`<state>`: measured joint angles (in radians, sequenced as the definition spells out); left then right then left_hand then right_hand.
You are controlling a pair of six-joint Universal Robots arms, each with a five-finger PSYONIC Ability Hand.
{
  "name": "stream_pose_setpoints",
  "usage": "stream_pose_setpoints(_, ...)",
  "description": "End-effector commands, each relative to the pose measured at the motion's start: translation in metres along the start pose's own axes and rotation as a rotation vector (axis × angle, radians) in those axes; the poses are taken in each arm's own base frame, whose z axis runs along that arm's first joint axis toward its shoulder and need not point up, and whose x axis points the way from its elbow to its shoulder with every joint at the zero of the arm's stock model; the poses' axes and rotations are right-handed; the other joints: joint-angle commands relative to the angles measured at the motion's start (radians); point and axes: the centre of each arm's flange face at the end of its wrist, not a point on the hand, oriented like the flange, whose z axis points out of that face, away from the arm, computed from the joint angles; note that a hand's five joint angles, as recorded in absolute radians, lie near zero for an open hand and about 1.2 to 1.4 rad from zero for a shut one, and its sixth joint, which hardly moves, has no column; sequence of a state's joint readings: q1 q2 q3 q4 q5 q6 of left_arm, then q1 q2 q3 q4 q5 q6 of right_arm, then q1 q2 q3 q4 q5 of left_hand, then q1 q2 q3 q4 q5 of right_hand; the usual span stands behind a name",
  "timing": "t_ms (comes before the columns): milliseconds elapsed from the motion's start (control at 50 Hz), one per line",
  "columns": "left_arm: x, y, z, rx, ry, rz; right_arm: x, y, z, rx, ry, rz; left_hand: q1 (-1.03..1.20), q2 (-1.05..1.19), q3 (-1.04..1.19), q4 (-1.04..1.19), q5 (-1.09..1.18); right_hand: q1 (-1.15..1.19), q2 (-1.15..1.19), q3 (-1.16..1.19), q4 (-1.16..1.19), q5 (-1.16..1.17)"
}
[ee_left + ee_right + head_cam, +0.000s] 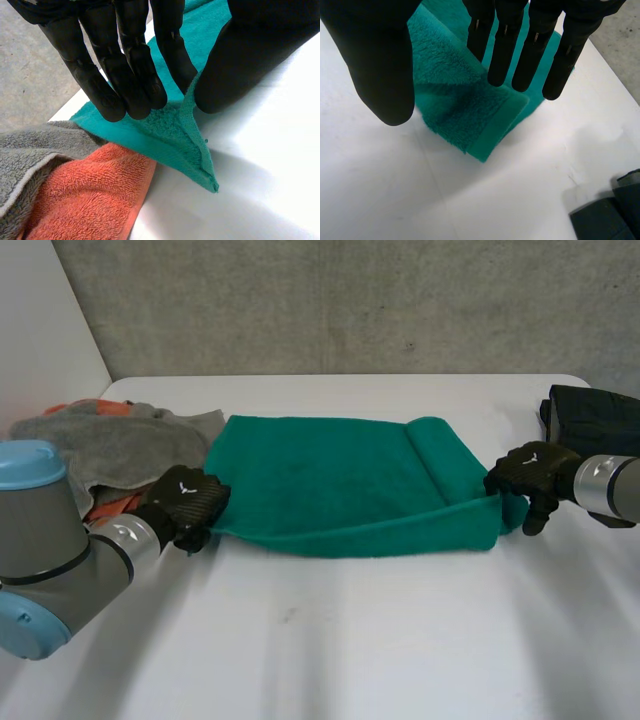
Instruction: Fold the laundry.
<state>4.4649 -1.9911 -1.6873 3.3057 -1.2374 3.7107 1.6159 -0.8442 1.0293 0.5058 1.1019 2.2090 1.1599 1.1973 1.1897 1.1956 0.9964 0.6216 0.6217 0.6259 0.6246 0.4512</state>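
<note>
Two cloths, grey towel (120, 445) and orange towel (95, 200), abut the green towel (330, 480).

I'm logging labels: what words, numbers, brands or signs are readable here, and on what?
No words or numbers are readable.
A small white emblem without letters stands on the back of the left hand and of the right hand.
The green towel they hold bears no text.

White counter (330, 660), matte, far corners rounded, few faint scuffs. Grey speckled concrete surface (350, 300) behind counter; wall or floor, cannot tell. Plain white panel (40, 330) at far left. Light soft, even.
</note>
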Motion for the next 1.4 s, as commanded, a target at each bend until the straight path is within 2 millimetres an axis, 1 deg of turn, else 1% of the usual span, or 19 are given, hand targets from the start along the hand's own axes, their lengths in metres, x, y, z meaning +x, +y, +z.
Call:
stream_pose_setpoints(20, -0.001, 0.000, 0.000, 0.002, 0.000, -0.005, 0.004, 0.007, 0.016, 0.001, 0.057, -0.038, 0.236, 0.199, 0.207, 0.201, 0.225, -0.042, -0.042, -0.046, -0.045, -0.046)
stream_pose_setpoints(80, 0.000, -0.001, 0.000, 0.003, 0.002, -0.004, 0.009, 0.005, 0.022, 0.024, 0.101, -0.037, 0.236, 0.199, 0.207, 0.201, 0.225, -0.191, -0.191, -0.196, -0.194, -0.195)
stream_pose_setpoints(220, -0.001, -0.002, -0.002, 0.003, -0.001, -0.005, 0.016, -0.008, 0.026, 0.069, 0.143, 0.015, 0.236, 0.199, 0.207, 0.201, 0.225, -0.330, -0.330, -0.334, -0.333, -0.334)
stream_pose_setpoints(280, -0.002, -0.002, -0.002, 0.002, -0.004, -0.006, 0.021, -0.015, 0.019, 0.071, 0.163, 0.059, 0.236, 0.199, 0.207, 0.201, 0.225, -0.286, -0.286, -0.290, -0.289, -0.290)
stream_pose_setpoints(340, -0.004, -0.002, -0.004, 0.000, -0.006, -0.008, 0.030, -0.026, 0.010, 0.086, 0.190, 0.133, 0.236, 0.199, 0.207, 0.201, 0.225, -0.069, -0.069, -0.073, -0.072, -0.073)
stream_pose_setpoints(440, -0.005, -0.002, -0.005, 0.001, -0.002, -0.007, 0.041, -0.035, 0.003, 0.096, 0.212, 0.204, 0.236, 0.199, 0.207, 0.201, 0.225, 0.061, 0.061, 0.056, 0.058, 0.057)
stream_pose_setpoints(520, -0.005, -0.003, -0.006, 0.000, -0.002, -0.011, 0.039, -0.032, 0.008, 0.061, 0.185, 0.226, 0.236, 0.199, 0.207, 0.201, 0.225, 0.029, 0.029, 0.024, 0.026, 0.025)
stream_pose_setpoints(640, -0.006, -0.006, -0.008, 0.005, -0.001, -0.010, 0.038, -0.018, 0.029, 0.009, 0.163, 0.245, 0.236, 0.199, 0.207, 0.201, 0.225, -0.054, -0.054, -0.058, -0.057, -0.058)
stream_pose_setpoints(800, -0.006, -0.007, -0.008, 0.009, 0.004, -0.010, 0.024, -0.007, 0.055, -0.015, 0.131, 0.250, 0.236, 0.199, 0.207, 0.201, 0.225, -0.191, -0.192, -0.196, -0.195, -0.196)
stream_pose_setpoints(940, -0.008, -0.004, -0.004, 0.006, -0.003, -0.004, 0.013, -0.001, 0.068, -0.023, 0.105, 0.254, 0.236, 0.199, 0.207, 0.201, 0.225, -0.168, -0.168, -0.173, -0.171, -0.172)
stream_pose_setpoints(960, -0.009, -0.004, -0.003, 0.005, -0.005, -0.005, 0.011, -0.001, 0.069, -0.025, 0.102, 0.255, 0.236, 0.199, 0.207, 0.201, 0.225, -0.136, -0.136, -0.140, -0.139, -0.140)
stream_pose_setpoints(1040, -0.012, -0.004, -0.002, 0.002, -0.013, -0.011, 0.009, 0.000, 0.069, -0.029, 0.096, 0.256, 0.236, 0.199, 0.207, 0.201, 0.225, 0.488, 0.488, 0.484, 0.485, 0.484)
stream_pose_setpoints(1060, -0.013, -0.005, -0.003, 0.003, -0.015, -0.011, 0.009, 0.000, 0.067, -0.036, 0.089, 0.259, 0.236, 0.199, 0.207, 0.201, 0.225, 0.772, 0.772, 0.767, 0.769, 0.768)
stream_pose_setpoints(1120, -0.015, -0.005, -0.004, -0.002, -0.019, -0.016, 0.013, -0.001, 0.058, -0.050, 0.088, 0.268, 0.236, 0.199, 0.207, 0.201, 0.225, 0.775, 0.775, 0.770, 0.772, 0.771)
stream_pose_setpoints(1260, -0.021, -0.013, -0.022, -0.046, -0.012, -0.033, 0.027, -0.001, -0.007, -0.147, 0.056, 0.251, 0.236, 0.199, 0.207, 0.201, 0.225, 0.775, 0.775, 0.770, 0.772, 0.771)
stream_pose_setpoints(1280, -0.020, -0.017, -0.030, -0.065, 0.001, -0.039, 0.027, -0.001, -0.022, -0.164, 0.049, 0.212, 0.236, 0.199, 0.207, 0.201, 0.225, 0.775, 0.775, 0.770, 0.772, 0.771)
stream_pose_setpoints(1340, -0.018, -0.023, -0.044, -0.102, 0.023, -0.042, 0.021, 0.002, -0.043, -0.199, 0.027, 0.148, 0.236, 0.199, 0.207, 0.201, 0.225, 0.775, 0.775, 0.770, 0.772, 0.771)
stream_pose_setpoints(1360, -0.015, -0.025, -0.055, -0.136, 0.047, -0.038, 0.013, 0.005, -0.055, -0.230, 0.001, 0.105, 0.236, 0.199, 0.207, 0.201, 0.225, 0.775, 0.775, 0.770, 0.772, 0.771)
stream_pose_setpoints(1400, -0.009, -0.025, -0.065, -0.185, 0.083, -0.031, 0.003, 0.008, -0.067, -0.261, -0.042, 0.069, 0.236, 0.199, 0.207, 0.201, 0.225, 0.775, 0.775, 0.770, 0.772, 0.771)
